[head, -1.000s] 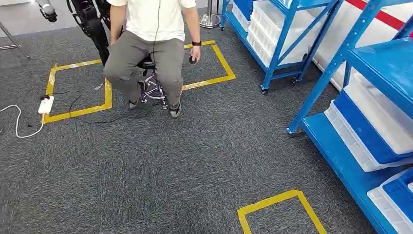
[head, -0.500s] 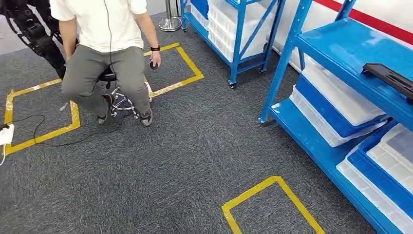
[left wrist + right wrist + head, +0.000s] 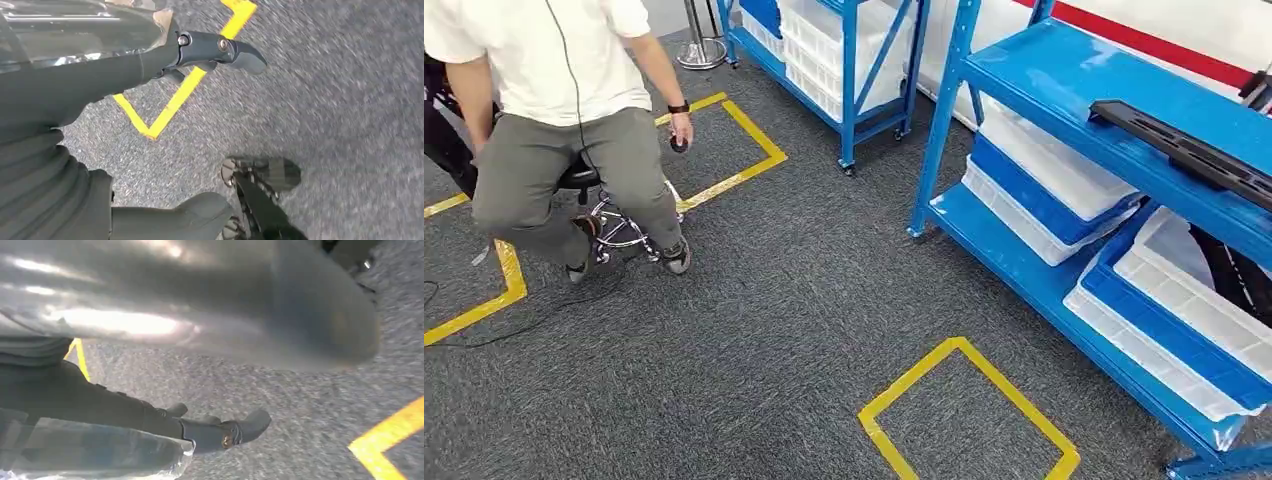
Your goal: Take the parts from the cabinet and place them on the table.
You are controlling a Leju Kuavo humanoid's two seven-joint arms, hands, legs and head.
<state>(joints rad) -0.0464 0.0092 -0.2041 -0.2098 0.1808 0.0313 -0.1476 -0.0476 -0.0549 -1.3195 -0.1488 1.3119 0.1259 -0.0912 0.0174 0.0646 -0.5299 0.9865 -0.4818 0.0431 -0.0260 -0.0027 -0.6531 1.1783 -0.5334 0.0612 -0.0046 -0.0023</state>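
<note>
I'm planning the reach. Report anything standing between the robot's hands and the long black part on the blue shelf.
Nothing visible. The black part lies on the open blue shelf, nothing in front of it. The left hand and right hand hang over carpet, holding nothing. The seated person is off to the left.

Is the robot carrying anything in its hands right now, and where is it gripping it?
Nothing, as far as shows: the left hand and right hand hang over the carpet with fingers stretched out, empty.
</note>
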